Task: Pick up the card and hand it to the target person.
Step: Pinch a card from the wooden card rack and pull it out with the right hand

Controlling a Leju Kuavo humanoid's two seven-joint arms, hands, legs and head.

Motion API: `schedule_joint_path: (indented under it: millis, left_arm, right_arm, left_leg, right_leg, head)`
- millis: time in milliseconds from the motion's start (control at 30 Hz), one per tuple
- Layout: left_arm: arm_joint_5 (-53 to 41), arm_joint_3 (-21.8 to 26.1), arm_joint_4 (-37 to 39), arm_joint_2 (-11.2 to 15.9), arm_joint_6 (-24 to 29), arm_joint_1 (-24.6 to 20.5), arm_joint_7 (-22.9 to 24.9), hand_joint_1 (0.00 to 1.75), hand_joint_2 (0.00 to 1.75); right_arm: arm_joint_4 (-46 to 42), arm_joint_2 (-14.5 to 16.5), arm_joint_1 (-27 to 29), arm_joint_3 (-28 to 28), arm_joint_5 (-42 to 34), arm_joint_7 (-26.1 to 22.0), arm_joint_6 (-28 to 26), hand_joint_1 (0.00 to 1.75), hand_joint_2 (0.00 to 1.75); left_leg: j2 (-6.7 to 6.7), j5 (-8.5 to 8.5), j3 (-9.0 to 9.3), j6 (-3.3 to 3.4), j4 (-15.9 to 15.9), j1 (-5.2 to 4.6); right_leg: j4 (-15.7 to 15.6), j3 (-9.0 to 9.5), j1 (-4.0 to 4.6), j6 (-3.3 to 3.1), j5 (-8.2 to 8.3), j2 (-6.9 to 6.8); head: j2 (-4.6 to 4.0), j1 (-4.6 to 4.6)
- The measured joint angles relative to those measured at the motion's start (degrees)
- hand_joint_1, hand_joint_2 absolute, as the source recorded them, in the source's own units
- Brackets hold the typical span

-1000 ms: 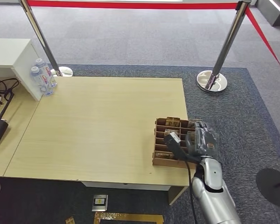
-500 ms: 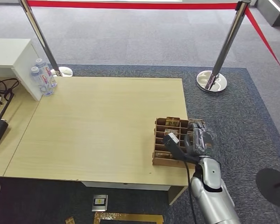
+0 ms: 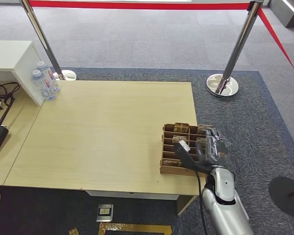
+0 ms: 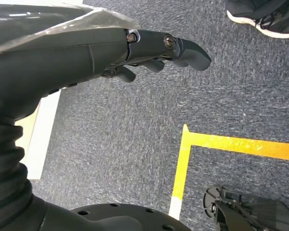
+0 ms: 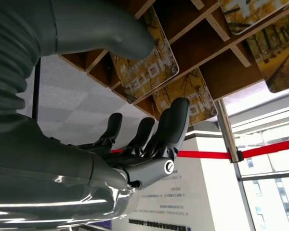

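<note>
Wood: a brown slotted card rack (image 3: pixel 177 149) sits at the right front corner of the pale tabletop (image 3: pixel 101 132), its dividers forming narrow compartments.
Card: a yellow-and-brown printed card (image 5: pixel 150 57) stands in one compartment of the rack, with more cards (image 5: pixel 188 96) of the same print in neighbouring slots; in the head view their gold edges show at the rack's far side.
Right hand: the right hand (image 3: pixel 213 147) is at the right side of the rack; in the right wrist view the thick grey thumb lies against the face of the card while the dark fingers (image 5: pixel 172 125) reach up toward the card edges, apart and curved. Whether the card is truly pinched, I cannot tell.
Left hand: the left hand (image 4: pixel 150 48) hangs over blue-grey carpet with its fingers stretched out and holding nothing.
Floor: a yellow tape line (image 4: pixel 223 144) crosses the carpet, and a person's dark shoe (image 4: pixel 263 17) stands nearby.
Far corner: water bottles (image 3: pixel 45 81) stand at the far left of the tabletop beside a white box (image 3: pixel 12 61).
Barrier: chrome posts (image 3: pixel 234 54) carry a red belt (image 3: pixel 138 5) beyond the tabletop.
</note>
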Motion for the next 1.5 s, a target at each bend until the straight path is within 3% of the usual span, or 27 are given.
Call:
schedule_joint_path:
  millis: [967,1067,1200,1267,1500]
  left_arm:
    - [0.04,0.0,0.0,0.0,0.0,0.0,0.02,0.0,1.75]
    - [0.07,0.0,0.0,0.0,0.0,0.0,0.02,0.0,1.75]
    - [0.15,0.0,0.0,0.02,0.0,0.01,0.02,0.0,1.75]
    - [0.18,0.0,0.0,0.02,0.01,0.01,0.02,0.0,1.75]
    - [0.2,0.0,0.0,0.03,0.02,0.01,-0.02,0.0,1.75]
  right_arm:
    - [0.15,0.04,-0.12,0.0,-0.02,0.0,0.0,0.85,1.75]
    - [0.42,0.11,-0.33,0.0,-0.06,-0.02,0.0,0.99,1.75]
    - [1.01,0.26,-0.83,0.0,-0.25,-0.03,0.01,1.49,1.75]
    - [1.32,0.34,-0.98,0.01,-0.35,-0.06,0.03,1.63,1.75]
    - [1.87,0.68,-1.46,0.04,-0.61,-0.39,-0.06,1.57,1.75]
  left_leg:
    - [0.0,0.0,0.0,0.0,0.0,0.0]
    - [0.0,0.01,0.0,-0.01,0.0,0.0]
    - [0.0,0.03,0.0,0.0,0.0,0.0]
    - [0.0,0.04,0.0,0.0,0.0,0.0]
    - [0.0,0.05,0.0,0.01,0.0,0.0]
  right_leg:
    - [0.0,0.0,0.0,0.0,0.0,0.0]
    - [0.0,0.0,0.0,0.0,0.0,0.0]
    - [0.0,0.0,0.0,-0.01,0.01,0.0]
    - [0.0,0.0,0.0,-0.01,0.01,0.0]
    - [0.0,0.0,0.0,0.0,0.01,0.0]
  head:
    - [0.0,-0.01]
    - [0.0,0.0]
    - [0.0,0.01]
    - [0.0,0.02]
    - [0.0,-0.01]
